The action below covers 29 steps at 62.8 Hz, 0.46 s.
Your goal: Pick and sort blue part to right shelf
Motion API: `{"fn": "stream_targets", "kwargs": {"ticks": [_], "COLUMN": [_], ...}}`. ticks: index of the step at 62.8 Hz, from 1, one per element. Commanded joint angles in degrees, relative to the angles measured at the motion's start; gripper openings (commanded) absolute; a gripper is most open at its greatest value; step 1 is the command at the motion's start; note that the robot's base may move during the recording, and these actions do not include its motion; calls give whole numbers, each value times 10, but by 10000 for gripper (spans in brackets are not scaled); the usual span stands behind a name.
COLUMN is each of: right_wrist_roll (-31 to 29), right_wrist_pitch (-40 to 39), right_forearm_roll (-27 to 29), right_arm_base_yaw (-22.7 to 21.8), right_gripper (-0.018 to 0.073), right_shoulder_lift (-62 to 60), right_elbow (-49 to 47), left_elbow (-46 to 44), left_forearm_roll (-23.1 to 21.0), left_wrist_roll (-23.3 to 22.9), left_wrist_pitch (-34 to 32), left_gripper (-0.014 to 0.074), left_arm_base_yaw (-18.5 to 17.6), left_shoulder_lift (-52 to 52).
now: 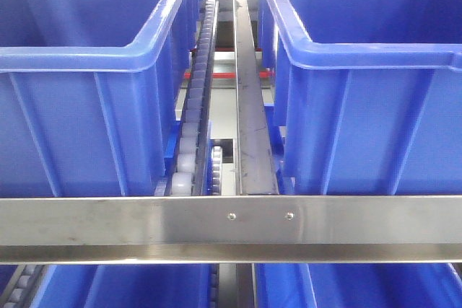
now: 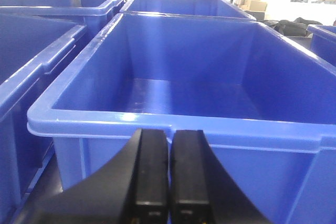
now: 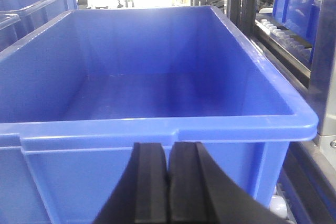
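Although the task turns on a blue part, no such part shows in any of the three views, so where it lies cannot be told from here, and how it will handle is only a judgement: a moulded plastic block would likely be light, stiff and rather smooth, best pinched across two flat opposite sides low on its body, not on any sloped or rounded top.

In the front-facing view, the stainless-steel rack's flat front rail [image 1: 231,229] runs across the picture with two small screws at its middle. Behind it stand a large open blue plastic bin on the left [image 1: 86,99] and another on the right [image 1: 375,99], with a pale roller track [image 1: 193,128] and a steel divider strip [image 1: 253,128] between them. More blue bins show on the level below. Neither arm appears in this view.

In the left wrist view, the left gripper [image 2: 170,182] has its two black pads slightly apart with nothing between them, just in front of the near wall of an empty deep blue bin [image 2: 173,129]. Only this view shows that bin's bare floor, and people standing far behind.

In the right wrist view, the right gripper [image 3: 169,187] is closed on nothing, facing the rim of another empty blue bin [image 3: 157,129]. It alone shows a steel upright post [image 3: 325,82] and rollers off to the right.
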Motion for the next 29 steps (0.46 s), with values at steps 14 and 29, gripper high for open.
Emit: {"fn": "stream_targets", "kwargs": {"ticks": [14, 29], "right_wrist_roll": [3, 3], "right_wrist_pitch": [-53, -53], "right_forearm_roll": [-5, -5], "right_arm_base_yaw": [-4, -4], "right_gripper": [55, 55], "right_shoulder_lift": [-13, -13], "right_elbow": [-13, -13], "left_elbow": [13, 13], "left_forearm_roll": [-3, -3], "left_wrist_roll": [-5, -5], "left_wrist_pitch": [-51, -51], "left_gripper": [123, 123], "left_arm_base_yaw": [-1, -1], "left_shoulder_lift": [-12, -12]}}
